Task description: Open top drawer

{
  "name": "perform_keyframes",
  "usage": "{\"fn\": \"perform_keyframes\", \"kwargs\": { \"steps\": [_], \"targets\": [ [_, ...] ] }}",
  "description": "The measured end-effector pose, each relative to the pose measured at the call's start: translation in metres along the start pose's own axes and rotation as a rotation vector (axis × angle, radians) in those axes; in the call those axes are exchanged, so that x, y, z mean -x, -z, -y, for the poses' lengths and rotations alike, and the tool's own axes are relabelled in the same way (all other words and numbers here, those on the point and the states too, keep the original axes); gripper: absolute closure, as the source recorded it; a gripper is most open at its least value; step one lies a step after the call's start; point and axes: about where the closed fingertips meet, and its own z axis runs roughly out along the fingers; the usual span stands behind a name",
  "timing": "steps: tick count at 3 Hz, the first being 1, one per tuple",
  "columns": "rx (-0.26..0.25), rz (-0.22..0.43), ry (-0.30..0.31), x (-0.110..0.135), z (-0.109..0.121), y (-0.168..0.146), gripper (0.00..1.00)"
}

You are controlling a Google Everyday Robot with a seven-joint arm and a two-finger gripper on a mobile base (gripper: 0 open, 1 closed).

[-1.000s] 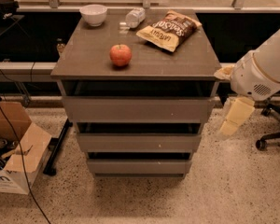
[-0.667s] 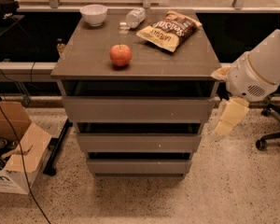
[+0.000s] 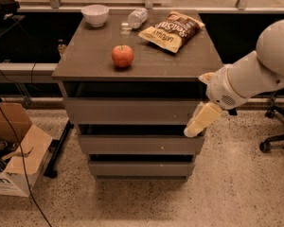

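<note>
**anon:** why's your gripper [image 3: 190,132] parked down there?

**me:** It's at the lower right corner of the top drawer [image 3: 128,110]. Drawer's shut under the tabletop [image 3: 85,56] and has no handle, so I guess I hook the edge. Clenched or released? Released.

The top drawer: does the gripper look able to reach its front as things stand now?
Probably yes. The gripper hangs by the lower right corner of the top drawer front, and nothing stands between them.

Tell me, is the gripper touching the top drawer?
Cannot tell. The camera view shows the gripper overlapping the top drawer at its right edge; depth is unclear.
</note>
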Motion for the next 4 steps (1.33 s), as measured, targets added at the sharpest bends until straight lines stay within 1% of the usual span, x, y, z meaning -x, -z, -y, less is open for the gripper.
{"fn": "perform_keyframes", "kwargs": {
  "steps": [1, 3, 4],
  "targets": [
    [-0.019, 0.072, -0.035, 0.002, 0.014, -0.024, 0.00],
    [0.004, 0.144, -0.138, -0.024, 0.027, -0.077, 0.00],
    [0.032, 0.156, -0.151, -0.032, 0.046, -0.110, 0.00]
  ]
}}
